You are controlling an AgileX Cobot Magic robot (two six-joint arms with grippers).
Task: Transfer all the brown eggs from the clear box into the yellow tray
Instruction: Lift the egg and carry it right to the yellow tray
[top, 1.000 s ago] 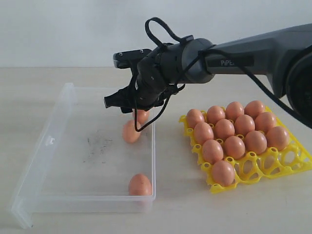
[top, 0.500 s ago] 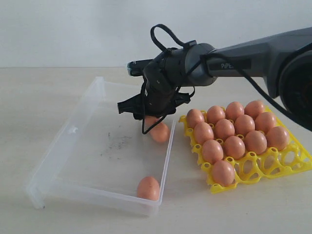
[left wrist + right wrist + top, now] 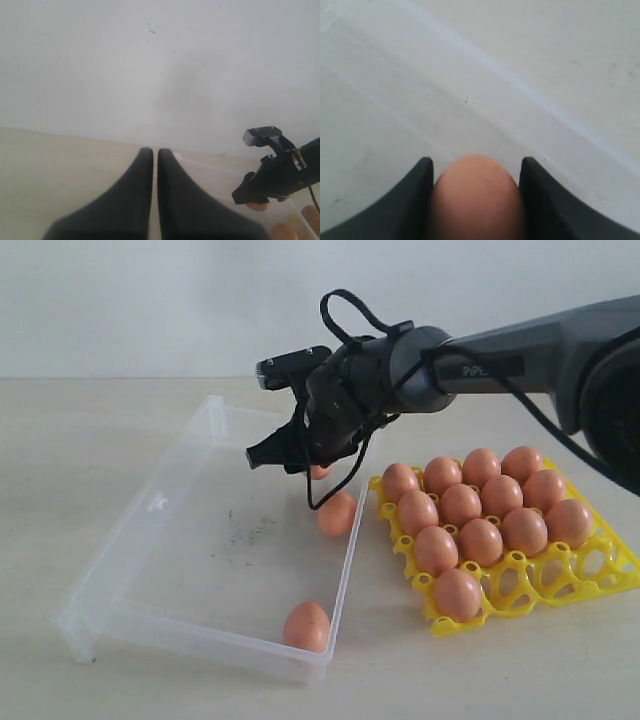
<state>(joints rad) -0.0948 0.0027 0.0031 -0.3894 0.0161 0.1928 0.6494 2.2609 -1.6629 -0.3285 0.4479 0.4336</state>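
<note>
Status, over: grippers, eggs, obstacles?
Right gripper shut on one brown egg above clear box. Left gripper shut, empty. Two loose eggs in box. Nothing blocks yellow tray.

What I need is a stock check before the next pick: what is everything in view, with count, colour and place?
table: one, pale beige, under everything.
clear box: one, transparent, on the table left of the tray.
yellow tray: one, bright yellow, right of the box; three front cups empty.
tray eggs: thirteen, orange-brown, in the tray's cups.
loose eggs: two, orange-brown, in the box along the wall nearest the tray.
held egg: one, orange-brown, over the box between the right hand's fingers.
right hand: one, black, closed on the held egg.
left hand: one, black, fingers together, seen only in its wrist view.
</note>
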